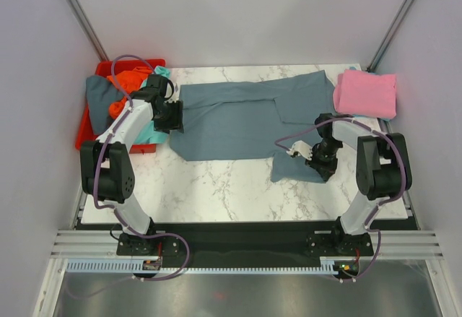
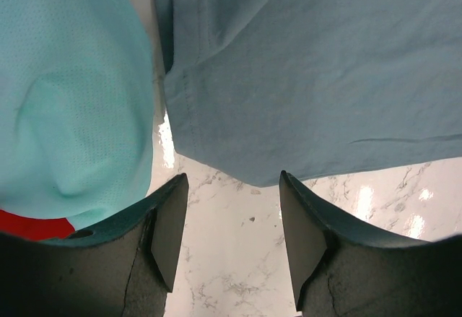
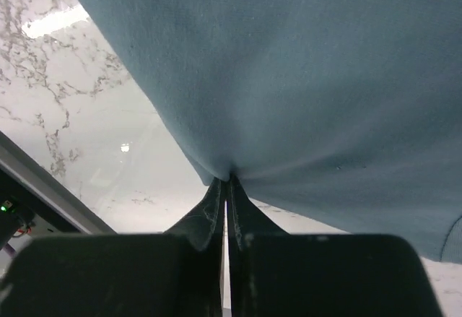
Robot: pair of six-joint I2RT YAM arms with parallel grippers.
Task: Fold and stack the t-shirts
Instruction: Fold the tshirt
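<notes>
The large slate blue-grey t-shirt (image 1: 238, 118) lies spread across the marble table. My right gripper (image 1: 320, 164) is shut on its near right corner; the right wrist view shows the cloth (image 3: 303, 79) pinched at the fingertips and still down at the table top. My left gripper (image 1: 173, 118) is open and empty at the shirt's left edge; in the left wrist view the shirt's hem (image 2: 303, 86) lies just beyond the fingers. A teal shirt (image 2: 65, 100) lies to its left. A pink shirt (image 1: 366, 93) lies folded at the far right. An orange shirt (image 1: 128, 86) sits in the bin.
A red plastic bin (image 1: 86, 133) stands at the table's far left corner, holding the orange shirt, a grey cloth (image 1: 99, 94) and the teal shirt (image 1: 153, 86), which spills over its rim. Bare marble (image 1: 216, 190) lies in front of the blue-grey shirt.
</notes>
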